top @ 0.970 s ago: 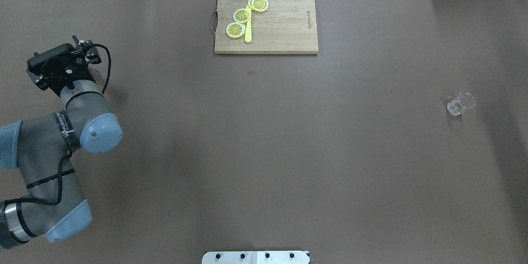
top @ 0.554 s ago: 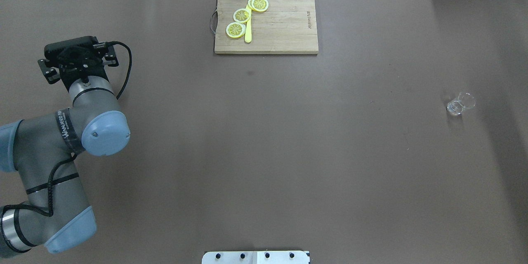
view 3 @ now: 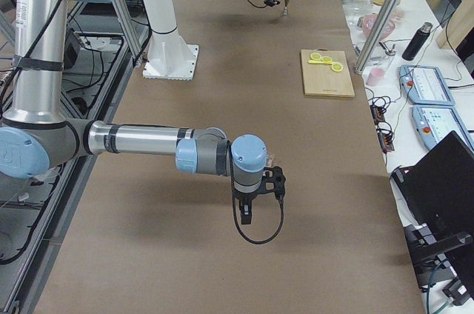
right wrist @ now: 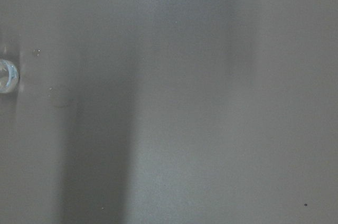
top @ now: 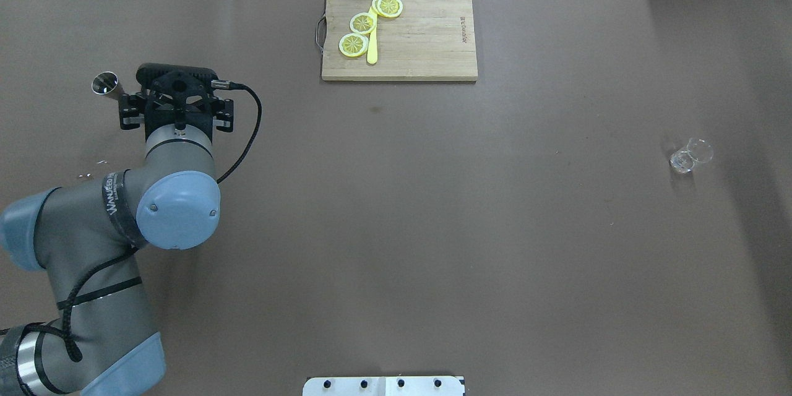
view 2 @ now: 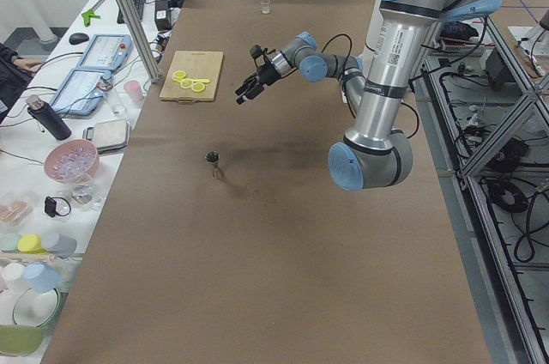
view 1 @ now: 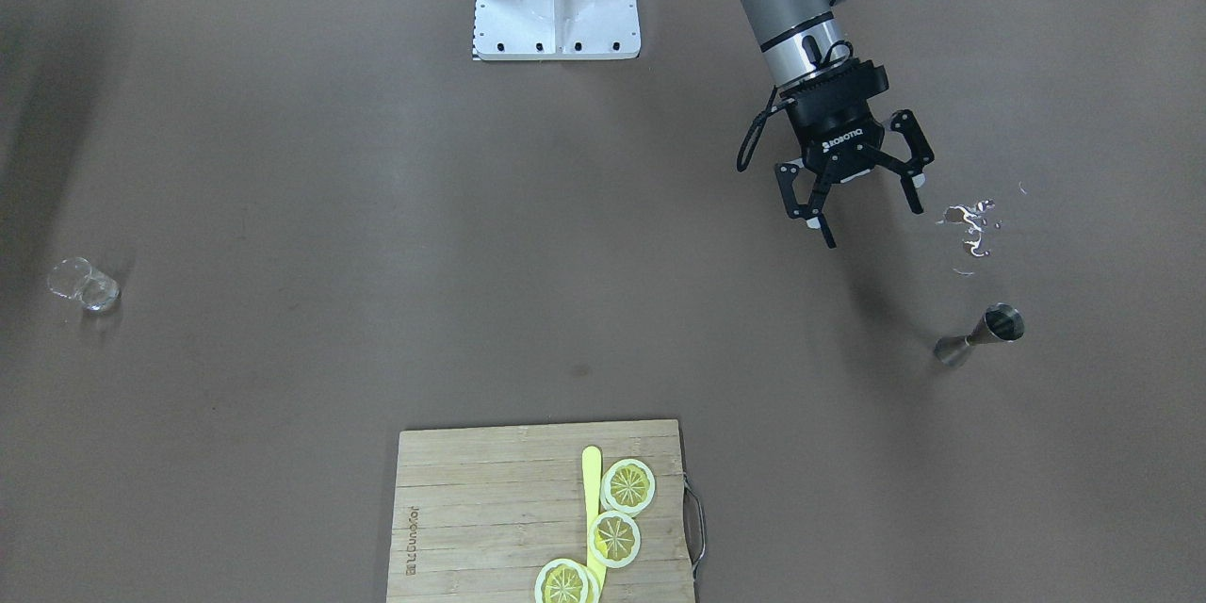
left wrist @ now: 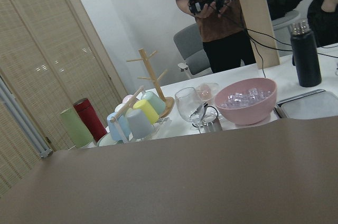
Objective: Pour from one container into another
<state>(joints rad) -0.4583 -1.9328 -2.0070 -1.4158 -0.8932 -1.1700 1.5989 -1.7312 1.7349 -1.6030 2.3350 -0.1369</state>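
Steel is what I read on the jigger: a small, polished, hourglass-shaped measure standing on the brown table cover with its round mouth open upward. On the left-end camera it looks upright on its narrow base. A few shiny, wet-looking specks glint on the cover near it, on the robot's side. The other container, a small clear glass, sits well apart at the opposite end of the table, on the robot's right. I can't tell whether anything is in it.

My left gripper hangs above the table with its fingers spread wide and nothing between them. The jigger is not within the jaws. On the front-facing feed it stands apart from the fingertips, further from the robot's base and out toward the robot's left. On the overhead feed it shows just left of the gripper's body, partly hidden behind it.

The right gripper shows only on the right-end camera, pointing down over the cover, and its jaws are wide apart. A wooden cutting board with lemon slices lies at the far middle.
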